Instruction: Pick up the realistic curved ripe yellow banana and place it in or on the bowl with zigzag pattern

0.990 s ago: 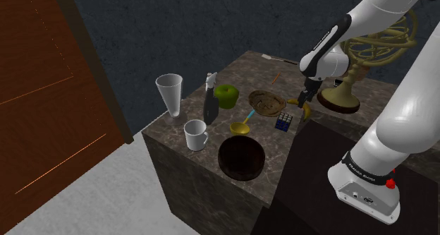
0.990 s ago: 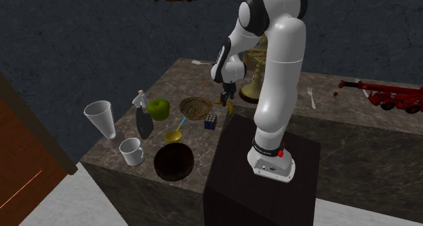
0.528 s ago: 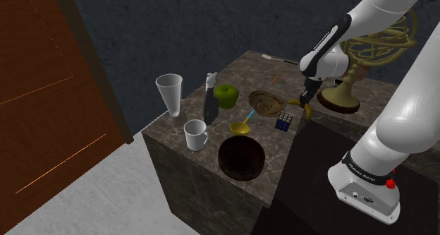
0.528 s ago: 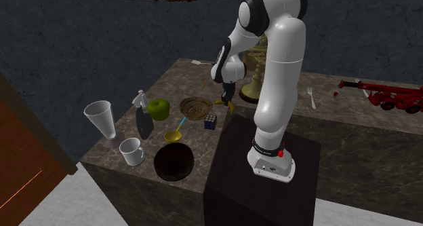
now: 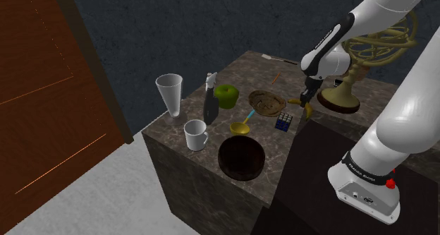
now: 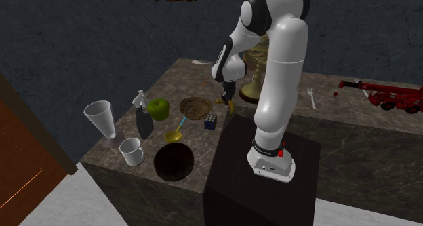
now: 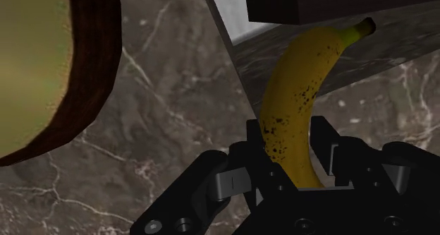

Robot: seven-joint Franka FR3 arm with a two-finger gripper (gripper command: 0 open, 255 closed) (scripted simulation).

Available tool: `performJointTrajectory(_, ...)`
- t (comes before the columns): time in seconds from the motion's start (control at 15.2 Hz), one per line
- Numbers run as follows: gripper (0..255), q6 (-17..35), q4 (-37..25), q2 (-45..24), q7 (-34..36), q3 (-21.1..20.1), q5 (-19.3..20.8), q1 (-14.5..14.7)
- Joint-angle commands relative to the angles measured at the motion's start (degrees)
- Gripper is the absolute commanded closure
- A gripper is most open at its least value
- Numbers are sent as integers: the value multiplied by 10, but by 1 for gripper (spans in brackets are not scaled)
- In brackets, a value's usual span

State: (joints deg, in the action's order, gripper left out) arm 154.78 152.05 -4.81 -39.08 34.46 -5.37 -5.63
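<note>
Gripping the banana (image 7: 303, 71) near its middle, the gripper (image 7: 289, 140) has both black fingers clamped on the fruit's sides, so the grasp looks made — the carry to the bowl (image 5: 266, 101) and the release are left. Smooth, curved and yellow, freckled with dark specks and tipped by a short brown stem, the banana sits low over the veined brown marble counter (image 5: 240, 73), near the shallow, round, brown-patterned bowl — whether it has left the stone, I cannot tell.
</note>
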Motion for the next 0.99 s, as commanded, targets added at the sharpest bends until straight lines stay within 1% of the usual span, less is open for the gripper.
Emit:
performJointTrajectory(0.0, 255, -16, 1, 21, 22, 8, 29, 4)
performJointTrajectory(0.26, 255, -52, -1, 64, 59, 15, 81, 2)
performJointTrajectory(0.46, 255, -81, -4, 94, 81, 14, 112, -3)
performJointTrajectory(0.92, 255, -150, -17, 157, 115, 2, 157, -16)
